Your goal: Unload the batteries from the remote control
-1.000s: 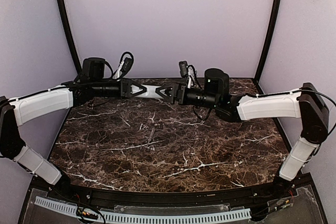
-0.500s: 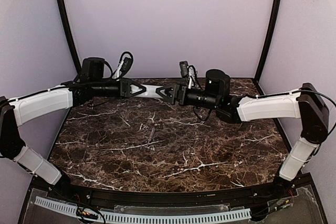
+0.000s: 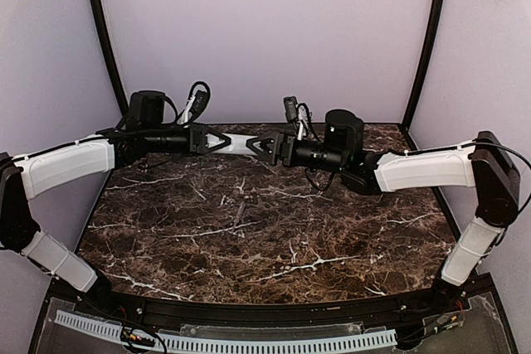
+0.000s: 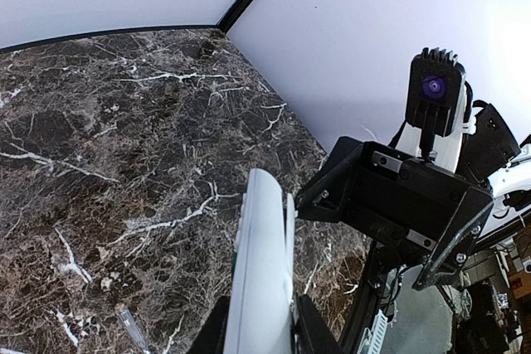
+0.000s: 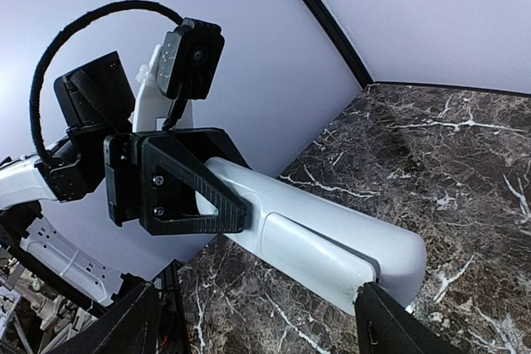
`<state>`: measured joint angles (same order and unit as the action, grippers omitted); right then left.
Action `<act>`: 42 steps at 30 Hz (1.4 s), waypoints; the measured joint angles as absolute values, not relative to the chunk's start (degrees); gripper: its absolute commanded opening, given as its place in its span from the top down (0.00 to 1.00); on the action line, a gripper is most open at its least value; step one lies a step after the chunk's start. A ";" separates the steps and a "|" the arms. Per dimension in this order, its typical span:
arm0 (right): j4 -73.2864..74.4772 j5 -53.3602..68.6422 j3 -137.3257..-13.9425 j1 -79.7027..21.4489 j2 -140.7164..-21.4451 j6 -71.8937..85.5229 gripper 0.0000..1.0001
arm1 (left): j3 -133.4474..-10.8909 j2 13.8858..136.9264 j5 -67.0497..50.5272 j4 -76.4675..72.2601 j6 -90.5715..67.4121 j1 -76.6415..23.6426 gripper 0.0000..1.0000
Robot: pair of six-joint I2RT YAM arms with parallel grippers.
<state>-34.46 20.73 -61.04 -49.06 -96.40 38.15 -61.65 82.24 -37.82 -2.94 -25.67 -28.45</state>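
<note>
The white remote control [image 3: 240, 143] is held in the air above the back of the table. My left gripper [image 3: 222, 141] is shut on one end of it; the left wrist view shows the remote [image 4: 264, 271] running up between my fingers [image 4: 209, 333]. My right gripper [image 3: 259, 147] is open at the other end. In the right wrist view its two fingers stand wide apart, and the right fingertip [image 5: 383, 317] touches the end edge of the closed white cover [image 5: 319, 263] on the remote's back [image 5: 348, 217]. The batteries are hidden.
The dark marble table [image 3: 265, 230] lies below both arms. Purple walls with black corner posts [image 3: 427, 39] close in the back and sides. The right arm's wrist camera [image 4: 436, 93] shows close ahead in the left wrist view.
The right arm has shifted very slightly. The remote stays held in the same place between the two grippers.
</note>
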 measured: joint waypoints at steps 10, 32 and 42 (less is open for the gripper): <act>-35.22 21.28 -61.04 -49.06 -96.40 38.11 0.20 | -61.52 81.38 -38.24 -3.01 -25.67 -28.45 1.00; -35.31 21.69 -61.04 -49.06 -96.40 37.10 0.20 | -61.34 81.19 -37.98 -3.05 -25.04 -28.42 1.00; -35.31 22.61 -61.04 -49.06 -96.38 37.10 0.20 | -61.34 80.77 -36.03 -1.98 -24.16 -28.38 1.00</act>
